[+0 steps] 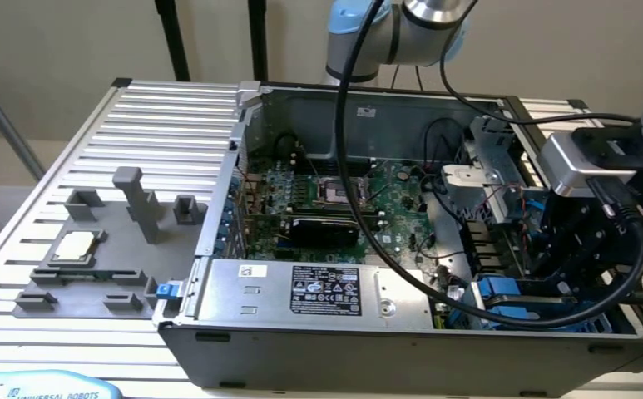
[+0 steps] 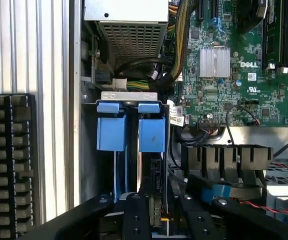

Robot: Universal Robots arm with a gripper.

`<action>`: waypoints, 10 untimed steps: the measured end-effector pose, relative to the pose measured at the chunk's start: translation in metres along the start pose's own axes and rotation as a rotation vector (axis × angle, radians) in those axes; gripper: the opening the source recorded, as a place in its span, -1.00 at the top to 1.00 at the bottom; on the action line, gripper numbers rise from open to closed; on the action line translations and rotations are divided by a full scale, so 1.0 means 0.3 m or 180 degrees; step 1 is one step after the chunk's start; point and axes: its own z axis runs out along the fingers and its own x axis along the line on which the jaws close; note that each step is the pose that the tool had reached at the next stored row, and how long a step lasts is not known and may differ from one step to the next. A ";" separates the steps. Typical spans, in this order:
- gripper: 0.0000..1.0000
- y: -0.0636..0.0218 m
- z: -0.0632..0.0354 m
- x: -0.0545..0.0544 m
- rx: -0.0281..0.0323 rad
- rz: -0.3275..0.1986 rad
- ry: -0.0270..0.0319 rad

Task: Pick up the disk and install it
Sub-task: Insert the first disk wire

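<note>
The disk [image 2: 152,134], a drive in a bright blue carrier seen edge-on, stands in the right-hand slot of the drive bay [image 2: 128,96] inside the open computer case [image 1: 410,349]. A second blue carrier [image 2: 111,133] sits in the slot beside it. My gripper [image 2: 159,212] hangs straight over the disk's edge, its black fingers [image 2: 134,217] on either side of it with a small gap showing, open. In the exterior view the gripper [image 1: 552,274] reaches into the case's corner at that view's right, above the blue carriers [image 1: 517,298].
A grey power supply [image 1: 299,291] with a black label lies along the case's near wall. The motherboard [image 1: 343,199] and loose black cables [image 1: 454,291] lie close by. A grey fixture holding a CPU chip [image 1: 74,247] stands on the slatted table. A keyboard [image 2: 8,165] lies outside the case.
</note>
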 end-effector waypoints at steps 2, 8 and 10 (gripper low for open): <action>0.38 0.000 -0.006 0.000 0.0000 0.0000 0.0001; 0.38 0.002 -0.056 -0.001 0.0000 0.0000 0.0001; 0.38 0.003 -0.084 -0.002 0.0000 0.0001 0.0001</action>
